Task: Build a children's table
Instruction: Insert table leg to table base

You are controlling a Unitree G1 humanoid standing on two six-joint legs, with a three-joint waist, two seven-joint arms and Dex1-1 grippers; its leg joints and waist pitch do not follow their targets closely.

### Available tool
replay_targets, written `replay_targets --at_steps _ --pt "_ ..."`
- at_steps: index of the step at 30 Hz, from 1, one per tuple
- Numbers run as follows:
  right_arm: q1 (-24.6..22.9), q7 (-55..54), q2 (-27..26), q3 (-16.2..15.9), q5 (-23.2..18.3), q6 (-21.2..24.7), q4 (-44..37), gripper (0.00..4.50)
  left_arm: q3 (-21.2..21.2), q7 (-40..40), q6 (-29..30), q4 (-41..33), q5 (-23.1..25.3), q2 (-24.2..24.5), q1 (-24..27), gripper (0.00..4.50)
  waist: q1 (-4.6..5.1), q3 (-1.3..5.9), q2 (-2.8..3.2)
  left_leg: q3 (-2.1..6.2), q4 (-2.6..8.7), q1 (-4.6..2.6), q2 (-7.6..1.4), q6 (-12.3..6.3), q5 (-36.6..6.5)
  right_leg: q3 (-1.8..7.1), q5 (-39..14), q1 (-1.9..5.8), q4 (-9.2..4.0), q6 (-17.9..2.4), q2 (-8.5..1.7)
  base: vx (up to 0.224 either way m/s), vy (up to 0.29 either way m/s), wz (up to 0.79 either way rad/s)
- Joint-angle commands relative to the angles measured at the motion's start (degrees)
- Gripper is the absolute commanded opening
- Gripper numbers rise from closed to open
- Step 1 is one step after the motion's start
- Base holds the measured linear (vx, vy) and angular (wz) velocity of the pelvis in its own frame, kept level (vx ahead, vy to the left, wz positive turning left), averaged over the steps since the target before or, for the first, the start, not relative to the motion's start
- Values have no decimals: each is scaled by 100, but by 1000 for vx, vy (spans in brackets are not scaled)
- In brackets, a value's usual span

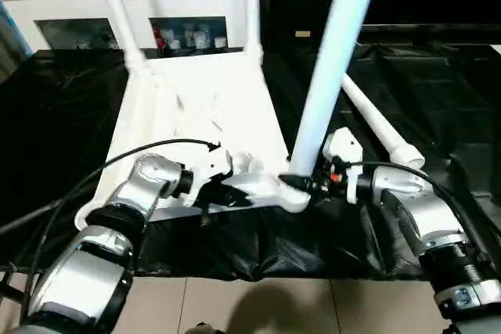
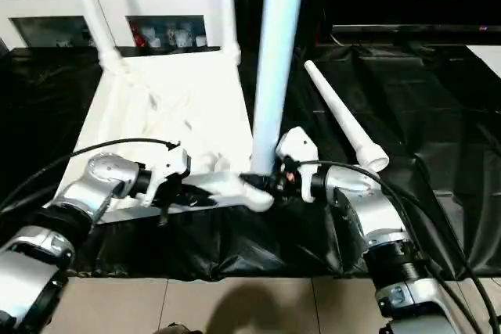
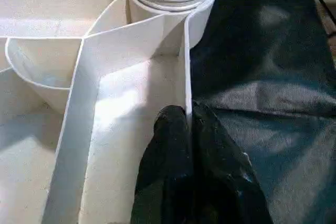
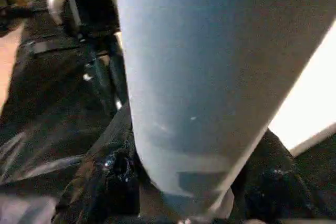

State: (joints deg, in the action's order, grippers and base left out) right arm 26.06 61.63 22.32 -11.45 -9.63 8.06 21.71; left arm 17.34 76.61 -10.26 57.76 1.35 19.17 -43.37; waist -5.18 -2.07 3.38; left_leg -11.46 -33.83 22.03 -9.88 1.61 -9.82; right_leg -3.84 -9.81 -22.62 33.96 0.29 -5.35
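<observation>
Black sheet, grippers apparently gripping table

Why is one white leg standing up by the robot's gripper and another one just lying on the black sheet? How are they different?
The near leg stands upright in a corner socket of the tabletop; the loose leg lies flat on the black sheet. The right gripper clamps the near leg's base; nothing holds the loose leg. Both are long white tubes.

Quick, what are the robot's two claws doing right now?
Left claw: shut on the tabletop edge.
Right claw: shut on the upright leg.
</observation>
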Motion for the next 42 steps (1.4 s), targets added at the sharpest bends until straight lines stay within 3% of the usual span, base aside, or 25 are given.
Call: replay_targets --at_steps 1,12,17,18,19,21,22,23,26,28,30,32,33,35,37,39,40,42 --pt "-373 357 -51 -712 284 208 403 188 60 117 -167 -83 17 -70 -280 0 28 290 -56 176 485 -149 -372 -41 -2089 263 -1980 165 -466 -1258 -397 0 0 0" --pt "-410 468 -124 -655 282 103 448 188 -12 159 -270 98 111 -110 -355 0 31 283 -43 186 502 -161 -384 5 -2193 262 -2068 156 -478 -1261 -398 0 0 0" --pt "-287 -757 -521 -247 446 47 789 188 -242 -592 25 198 88 -259 -492 0 57 255 -51 194 511 -178 -377 75 -2396 267 -2424 119 -507 -1211 -413 0 0 0" --pt "-284 -773 -526 -242 449 46 794 188 -245 -601 30 199 88 -260 -494 0 86 243 -47 212 514 -202 -364 168 -2574 261 -2708 87 -533 -1140 -415 0 0 0" --pt "-224 -1171 -649 -122 493 90 921 188 -331 -953 193 221 77 -335 -556 0 121 229 -112 231 521 -207 -356 211 -2706 252 -3025 83 -561 -1026 -420 0 0 0" --pt "-167 -1526 -773 -7 506 190 1026 188 -427 -1240 359 221 34 -419 -609 0 156 205 -73 261 520 -232 -349 256 -2869 239 -3487 50 -612 -855 -431 0 0 0" --pt "-47 -2129 -987 176 514 411 1244 188 -502 -1702 649 122 43 -542 -639 0 203 196 -92 288 523 -234 -342 290 -2979 219 -3645 42 -628 -782 -423 0 0 0" --pt "16 -2411 -1086 250 529 493 1363 188 -530 -1911 805 57 52 -604 -639 0 261 185 -70 308 532 -248 -338 356 -3164 195 -3745 15 -654 -734 -412 0 0 0" --pt "213 -3178 -1317 361 648 652 1798 188 -597 -2509 1255 -192 79 -823 -561 0 404 189 -57 374 581 -206 -338 399 -3457 105 -3618 87 -680 -632 -401 0 0 0" --pt "362 -3647 -1485 386 762 579 2065 188 -514 -2935 1460 -424 254 -999 -405 0 439 177 -77 366 580 -227 -325 379 -3586 102 -3598 53 -714 -617 -397 0 0 0" --pt "430 -3805 -1586 427 774 544 2152 188 -444 -3077 1508 -523 366 -1066 -327 0 474 174 -50 370 581 -235 -322 350 -3622 92 -3551 54 -733 -642 -404 0 0 0" --pt "485 -3915 -1683 460 754 578 2179 188 -457 -3155 1548 -566 362 -1159 -266 0 484 169 -63 343 568 -282 -309 300 -3681 94 -3529 6 -786 -618 -384 0 0 0" --pt "516 -3961 -1756 494 737 572 2187 188 -449 -3195 1533 -570 372 -1202 -251 0 503 151 -57 331 543 -345 -289 289 -3819 68 -3578 -39 -831 -597 -362 0 0 0" --pt "559 -3999 -1836 550 713 559 2228 188 -434 -3234 1546 -625 371 -1213 -235 0 566 101 -28 359 583 -403 -289 312 -4211 -32 -3740 -27 -877 -452 -319 0 0 0" --pt "572 -3990 -1883 598 653 567 2230 188 -433 -3234 1549 -638 367 -1200 -236 0 610 100 -6 390 614 -419 -298 347 -4414 -96 -3709 20 -888 -393 -313 0 0 0" --pt "597 -4006 -1935 652 585 570 2259 188 -423 -3194 1546 -737 373 -1164 -203 0 628 105 65 414 706 -422 -342 463 -4715 -143 -3307 99 -833 -426 -315 0 0 0" --pt "614 -3990 -1969 712 520 583 2289 188 -394 -3048 1532 -883 388 -1105 -121 0 627 89 48 401 746 -427 -346 493 -4831 -144 -3193 93 -827 -468 -308 0 0 0" --pt "615 -3955 -1970 732 492 605 2300 188 -373 -2986 1513 -916 390 -1086 -95 0 644 90 26 381 693 -459 -310 453 -4730 -120 -3381 55 -869 -495 -368 0 0 0"
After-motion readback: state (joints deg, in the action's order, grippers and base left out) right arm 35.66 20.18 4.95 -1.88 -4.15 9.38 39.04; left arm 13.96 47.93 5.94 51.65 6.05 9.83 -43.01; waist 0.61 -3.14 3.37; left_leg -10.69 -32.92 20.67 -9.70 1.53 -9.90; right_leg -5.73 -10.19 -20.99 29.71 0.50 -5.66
